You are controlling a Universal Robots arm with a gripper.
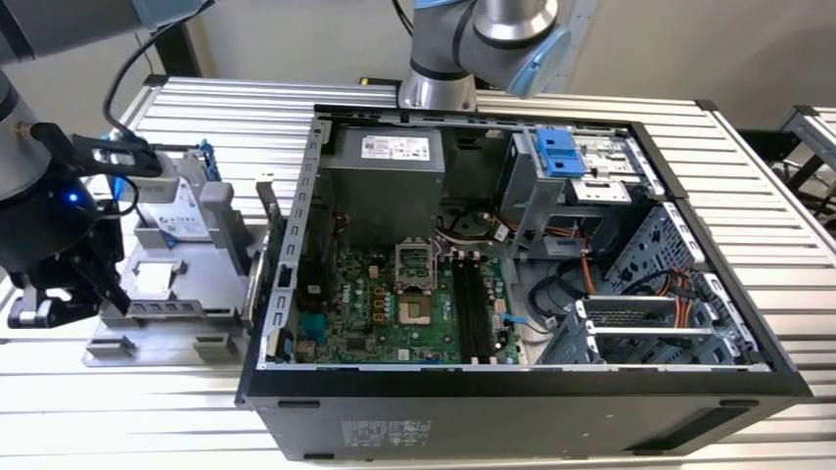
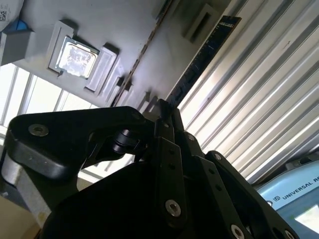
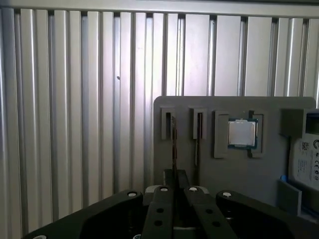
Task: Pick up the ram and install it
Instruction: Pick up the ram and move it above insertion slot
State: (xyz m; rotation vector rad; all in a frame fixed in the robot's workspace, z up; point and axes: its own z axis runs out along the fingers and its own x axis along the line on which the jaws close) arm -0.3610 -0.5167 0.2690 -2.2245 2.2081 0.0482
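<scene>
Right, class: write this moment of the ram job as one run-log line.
step: pick up | pincer: shut on the ram | where: at gray fixture beside open computer case | installed: not yet

A grey holder plate (image 3: 234, 172) lies on the ribbed metal table (image 3: 89, 124). The ram (image 3: 173, 142), seen edge-on as a thin dark line, runs from one of the plate's narrow slots to the gripper (image 3: 175, 174), whose black fingers are pressed together on the ram's near end. A second narrow slot (image 3: 199, 127) sits just beside it on the plate. Past that slot, a square processor chip (image 3: 242, 133) rests in a recess of the plate. At the plate's edge farthest from the ram lies a white-labelled drive (image 3: 306, 154).
</scene>
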